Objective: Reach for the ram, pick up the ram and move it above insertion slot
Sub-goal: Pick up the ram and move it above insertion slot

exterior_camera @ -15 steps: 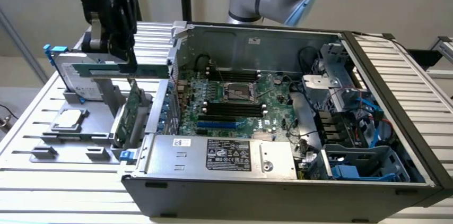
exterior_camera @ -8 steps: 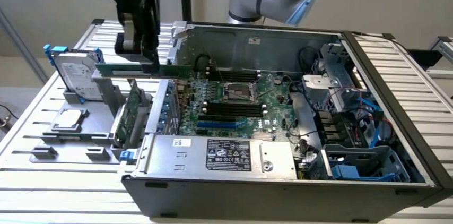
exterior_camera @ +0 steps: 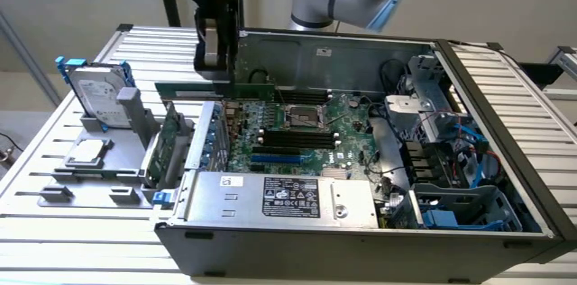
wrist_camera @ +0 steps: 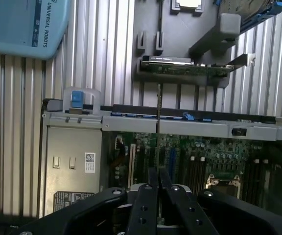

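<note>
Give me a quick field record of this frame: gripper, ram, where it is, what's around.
gripper: shut on the ram, hanging over the open case
ram: held edge-up, level, off its holder
position: above the motherboard, toward the exterior view's left of the CPU socket
slots: black, empty, below and farther from the camera than the ram
holder: beside the case, carrying a hard drive and an expansion card
</note>
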### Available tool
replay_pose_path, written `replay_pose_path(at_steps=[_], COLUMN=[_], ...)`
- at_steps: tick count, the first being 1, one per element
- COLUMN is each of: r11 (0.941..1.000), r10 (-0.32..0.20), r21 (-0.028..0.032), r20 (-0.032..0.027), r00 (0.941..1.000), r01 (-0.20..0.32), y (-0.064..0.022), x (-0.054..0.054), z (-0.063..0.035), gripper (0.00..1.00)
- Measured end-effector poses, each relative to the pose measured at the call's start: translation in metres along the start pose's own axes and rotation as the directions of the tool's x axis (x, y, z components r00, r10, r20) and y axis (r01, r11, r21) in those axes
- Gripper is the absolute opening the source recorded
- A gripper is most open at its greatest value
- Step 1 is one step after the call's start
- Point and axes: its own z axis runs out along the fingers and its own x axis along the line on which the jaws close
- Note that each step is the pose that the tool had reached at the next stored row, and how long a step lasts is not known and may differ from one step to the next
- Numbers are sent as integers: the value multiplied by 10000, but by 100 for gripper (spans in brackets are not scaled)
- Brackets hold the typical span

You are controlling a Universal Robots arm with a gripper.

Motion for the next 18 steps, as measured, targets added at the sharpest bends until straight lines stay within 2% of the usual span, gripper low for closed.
replay_pose_path(at_steps=[5,9,18], r11=[10000,10000,10000], r10=[-26,-26,-26], r21=[-3,-3,-3], r20=[-1,-1,-10], r00=[10000,10000,10000], r01=[26,26,26], y=[-212,-351,-588], x=[6,-38,-326], z=[9,34,114], gripper=[13,13,13])
